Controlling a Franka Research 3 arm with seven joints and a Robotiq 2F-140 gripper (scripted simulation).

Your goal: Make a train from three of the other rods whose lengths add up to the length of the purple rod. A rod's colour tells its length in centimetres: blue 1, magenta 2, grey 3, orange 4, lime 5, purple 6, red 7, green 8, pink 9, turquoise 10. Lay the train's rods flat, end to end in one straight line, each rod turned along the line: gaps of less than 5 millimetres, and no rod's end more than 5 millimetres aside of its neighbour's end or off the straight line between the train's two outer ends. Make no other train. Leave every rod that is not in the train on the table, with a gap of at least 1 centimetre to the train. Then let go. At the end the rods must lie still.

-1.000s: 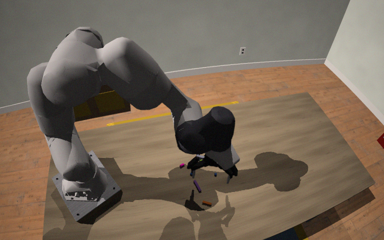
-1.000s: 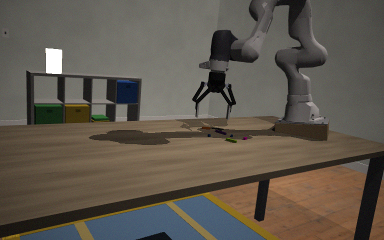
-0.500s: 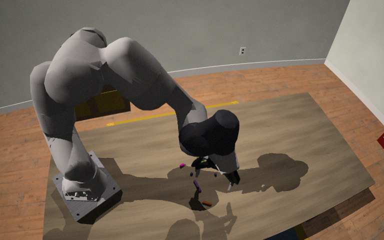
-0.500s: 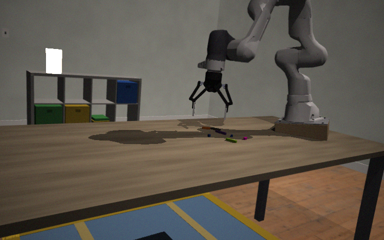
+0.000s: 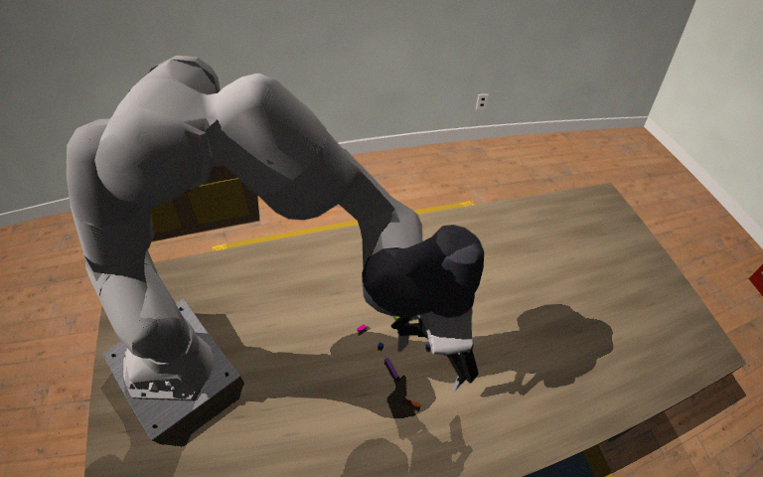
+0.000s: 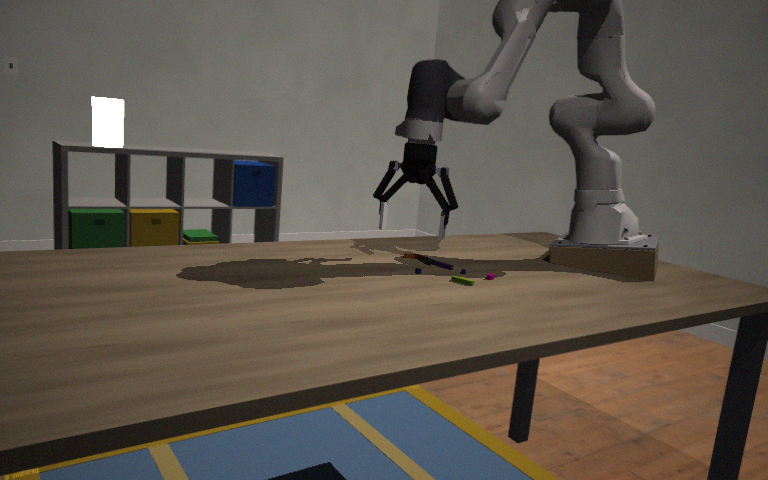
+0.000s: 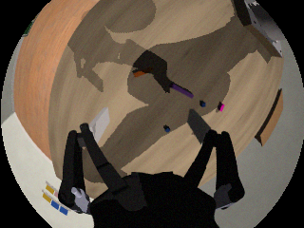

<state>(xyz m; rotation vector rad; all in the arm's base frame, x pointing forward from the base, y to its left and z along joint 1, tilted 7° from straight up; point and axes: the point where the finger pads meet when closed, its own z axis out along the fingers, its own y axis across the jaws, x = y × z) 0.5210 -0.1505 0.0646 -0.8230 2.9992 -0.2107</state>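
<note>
Two blue rods (image 5: 380, 346) (image 6: 463, 271) (image 7: 202, 104), orange rod (image 5: 411, 403) (image 6: 408, 255) (image 7: 141, 73) on table, unjoined. Robotiq 2F-140 gripper (image 5: 430, 355) (image 6: 412, 231) (image 7: 148, 115) wide apart, nothing held, above. Orange lies beyond fingertips in wrist view, long axis roughly crosswise; likely first pick.

We see a smooth, matt wood-grained table (image 5: 292, 286) (image 6: 226, 339) (image 7: 157, 157); at its left end in the top view, a brushed-metal base plate (image 5: 163, 413).
</note>
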